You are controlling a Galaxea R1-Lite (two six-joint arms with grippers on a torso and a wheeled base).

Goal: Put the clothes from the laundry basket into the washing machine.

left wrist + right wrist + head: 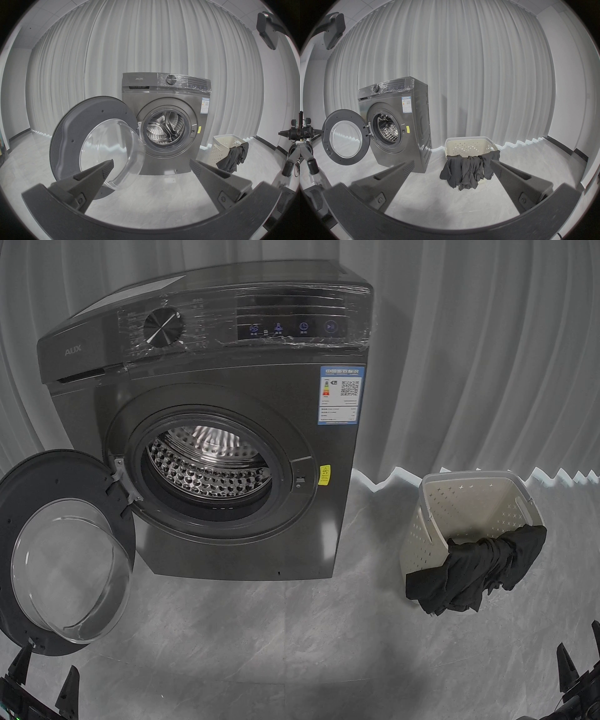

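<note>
A dark grey front-loading washing machine (250,396) stands ahead with its round door (62,552) swung wide to the left and its steel drum (209,462) exposed. To its right on the floor sits a cream laundry basket (469,502) with black clothes (478,568) draped over its near rim. My left gripper (151,164) is open, low and short of the machine, with nothing between its fingers. My right gripper (451,164) is open too, low at the right, well short of the basket (470,145) and the clothes (468,170).
Pale curtains (487,352) hang behind the machine and basket. Grey tiled floor (281,634) lies open between me and both. The open door (93,140) reaches out over the floor at the left.
</note>
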